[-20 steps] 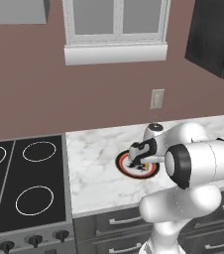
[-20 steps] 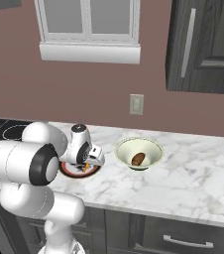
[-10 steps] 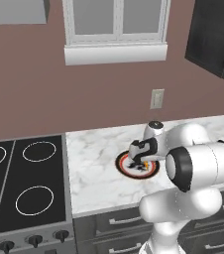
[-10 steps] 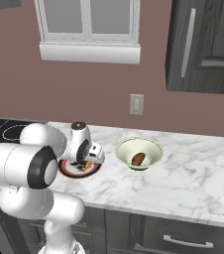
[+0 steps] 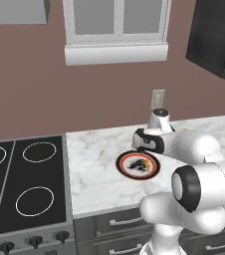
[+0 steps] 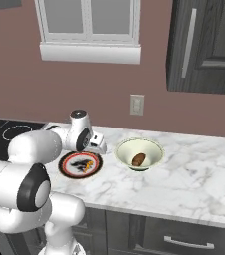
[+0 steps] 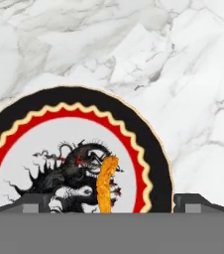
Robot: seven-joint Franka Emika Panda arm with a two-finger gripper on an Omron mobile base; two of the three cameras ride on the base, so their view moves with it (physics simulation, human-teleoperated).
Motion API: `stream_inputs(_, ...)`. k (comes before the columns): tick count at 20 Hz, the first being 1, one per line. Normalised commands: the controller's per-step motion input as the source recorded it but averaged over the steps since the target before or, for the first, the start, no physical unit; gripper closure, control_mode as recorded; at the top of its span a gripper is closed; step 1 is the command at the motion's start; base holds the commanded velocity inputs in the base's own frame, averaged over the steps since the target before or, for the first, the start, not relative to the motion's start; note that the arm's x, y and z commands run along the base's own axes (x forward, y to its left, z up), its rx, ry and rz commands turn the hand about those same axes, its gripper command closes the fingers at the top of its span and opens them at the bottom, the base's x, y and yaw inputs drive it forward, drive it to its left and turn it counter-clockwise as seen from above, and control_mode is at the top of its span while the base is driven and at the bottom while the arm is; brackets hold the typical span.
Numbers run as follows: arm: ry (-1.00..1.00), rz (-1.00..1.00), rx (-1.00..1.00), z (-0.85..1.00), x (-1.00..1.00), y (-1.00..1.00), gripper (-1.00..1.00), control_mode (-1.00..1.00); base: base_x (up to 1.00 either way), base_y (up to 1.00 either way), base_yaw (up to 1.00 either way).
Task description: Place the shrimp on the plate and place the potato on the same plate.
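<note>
Hand view: shrimp (image 7: 106, 182) lay on plate (image 7: 148, 139), on the white centre over the black markings, between the fingertips (image 7: 27, 203) but not touched. Fingers stood wide apart, holding nothing. Right base view: gripper (image 6: 100, 148) hung just above plate's far edge; potato (image 6: 139, 159) sat in pale bowl (image 6: 154, 149) just beside plate, on marble counter (image 6: 199, 179). Cooktop (image 5: 20, 184) lay beside counter in left base view.
</note>
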Motion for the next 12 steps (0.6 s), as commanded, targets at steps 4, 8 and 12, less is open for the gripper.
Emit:
stream_inputs(4,0.0,0.0,0.0,0.66,0.01,-0.17,-1.0,-1.0,0.0,0.0,0.0)
stream_inputs(8,0.0,0.0,0.0,0.67,0.01,-0.21,-1.0,-1.0,0.0,0.0,0.0)
stream_inputs(12,0.0,0.0,0.0,0.57,0.0,-0.27,-1.0,-1.0,0.0,0.0,0.0)
